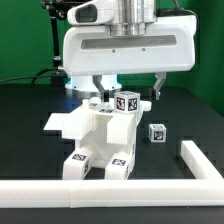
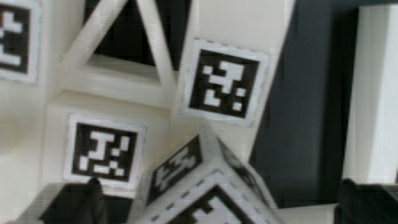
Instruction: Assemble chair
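The partly joined white chair [image 1: 98, 138] stands mid-table, with black-and-white tags on its blocks. A tagged cube-ended piece [image 1: 125, 102] sits on top of it. My gripper [image 1: 128, 92] hangs over that piece, one finger on each side, open, with gaps showing. In the wrist view the tagged piece [image 2: 217, 180] lies between the dark fingertips [image 2: 71, 205], apart from both. Behind it are tagged chair blocks [image 2: 226, 83]. My gripper [image 2: 217, 208] holds nothing. A loose small tagged cube lies on the table toward the exterior view's right.
A long white L-shaped border rail [image 1: 110, 190] runs along the front and turns up at the exterior view's right [image 1: 200, 160]. A flat white panel [image 1: 62, 122] juts from the chair toward the exterior view's left. The table is black, with a green backdrop behind.
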Available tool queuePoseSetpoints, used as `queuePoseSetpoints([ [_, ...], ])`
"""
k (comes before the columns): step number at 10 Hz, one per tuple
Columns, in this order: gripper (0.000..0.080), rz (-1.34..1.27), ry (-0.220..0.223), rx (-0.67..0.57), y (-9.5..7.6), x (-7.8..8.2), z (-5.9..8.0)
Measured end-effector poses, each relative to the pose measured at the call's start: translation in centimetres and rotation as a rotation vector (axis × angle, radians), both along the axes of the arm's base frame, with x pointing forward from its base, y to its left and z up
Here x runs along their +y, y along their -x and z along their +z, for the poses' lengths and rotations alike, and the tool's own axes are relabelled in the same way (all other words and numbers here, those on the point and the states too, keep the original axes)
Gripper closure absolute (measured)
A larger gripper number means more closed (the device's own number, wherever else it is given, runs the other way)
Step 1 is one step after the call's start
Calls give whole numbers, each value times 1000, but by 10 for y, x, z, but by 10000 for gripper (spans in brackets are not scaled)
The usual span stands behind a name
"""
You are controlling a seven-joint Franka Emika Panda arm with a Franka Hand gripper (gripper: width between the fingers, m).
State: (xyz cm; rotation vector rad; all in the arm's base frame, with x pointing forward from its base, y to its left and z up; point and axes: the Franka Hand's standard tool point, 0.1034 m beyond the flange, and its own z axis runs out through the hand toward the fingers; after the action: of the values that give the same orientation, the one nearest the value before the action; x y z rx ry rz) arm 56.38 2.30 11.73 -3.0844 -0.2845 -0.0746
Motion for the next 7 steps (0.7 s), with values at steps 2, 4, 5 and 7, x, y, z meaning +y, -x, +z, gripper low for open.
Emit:
queuePoseSetpoints([
  [2, 150, 313, 50, -42, -4, 3, -2],
  [4, 239, 236, 47, -40, -4, 1, -2],
  [5, 239, 138, 41, -37, -4, 2, -2],
  [7, 515, 36, 35, -34, -4, 2, -2],
])
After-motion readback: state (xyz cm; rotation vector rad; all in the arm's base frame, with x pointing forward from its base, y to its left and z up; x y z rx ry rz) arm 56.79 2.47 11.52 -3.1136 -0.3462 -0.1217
